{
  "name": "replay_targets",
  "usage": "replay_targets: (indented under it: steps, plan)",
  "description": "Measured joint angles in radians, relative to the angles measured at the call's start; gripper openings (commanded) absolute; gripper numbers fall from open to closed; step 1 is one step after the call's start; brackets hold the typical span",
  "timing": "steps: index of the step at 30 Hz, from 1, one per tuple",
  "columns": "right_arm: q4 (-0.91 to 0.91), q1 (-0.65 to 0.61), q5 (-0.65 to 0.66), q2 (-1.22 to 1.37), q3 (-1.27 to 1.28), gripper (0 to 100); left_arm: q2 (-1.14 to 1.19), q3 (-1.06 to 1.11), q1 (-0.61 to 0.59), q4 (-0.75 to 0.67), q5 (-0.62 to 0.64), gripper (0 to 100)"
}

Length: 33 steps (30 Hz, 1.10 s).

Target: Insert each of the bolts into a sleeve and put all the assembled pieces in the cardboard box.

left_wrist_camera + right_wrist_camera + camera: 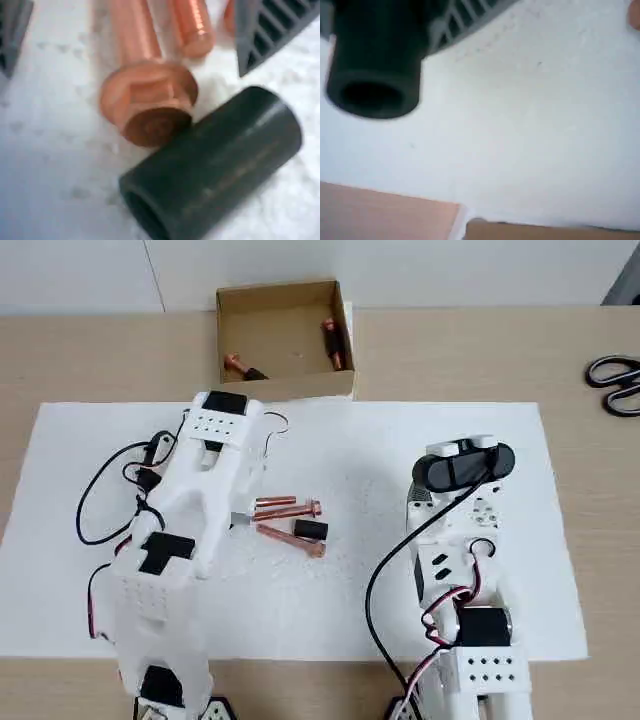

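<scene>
Three copper bolts (288,512) lie on the white sheet (400,440) mid-table, with a loose black sleeve (311,530) beside them. My left gripper (240,520) is low at their near ends and open. In its wrist view the grey fingers (270,30) flank a bolt's flanged head (150,100), which touches the sleeve (215,165). My right gripper (418,502) hovers over the sheet's right half, shut on a second black sleeve (375,65). That sleeve's open bore faces the camera. The cardboard box (285,388) at the back holds two assembled pieces (240,367), (335,345).
Black scissors (615,380) lie on the bare wood at the far right. The sheet is free between the two arms and behind the bolts, up to the box. Cables loop beside the left arm (110,500).
</scene>
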Motion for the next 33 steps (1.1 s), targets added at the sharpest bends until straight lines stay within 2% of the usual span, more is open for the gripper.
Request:
replay_targets:
  steps: [4,6,21,24,29,33]
  plan:
    - [0.0,-0.002,0.0,0.0,0.0,0.4,0.0,-0.003,0.0,-0.034,0.0,7]
    - [0.0,-0.002,0.0,0.0,0.0,0.4,0.0,0.0,-0.002,-0.037,0.0,5]
    - [0.0,-0.002,0.0,0.0,0.0,0.4,0.003,-0.008,-0.005,-0.051,0.0,4]
    - [0.0,0.0,0.0,0.0,0.0,0.4,0.006,-0.069,-0.003,-0.058,0.0,0]
    - [0.0,-0.002,0.0,0.0,0.0,0.4,0.006,-0.212,-0.003,-0.048,-0.12,1]
    - [0.0,-0.002,0.0,0.0,0.0,0.4,0.008,-0.345,-0.003,0.009,-0.287,1]
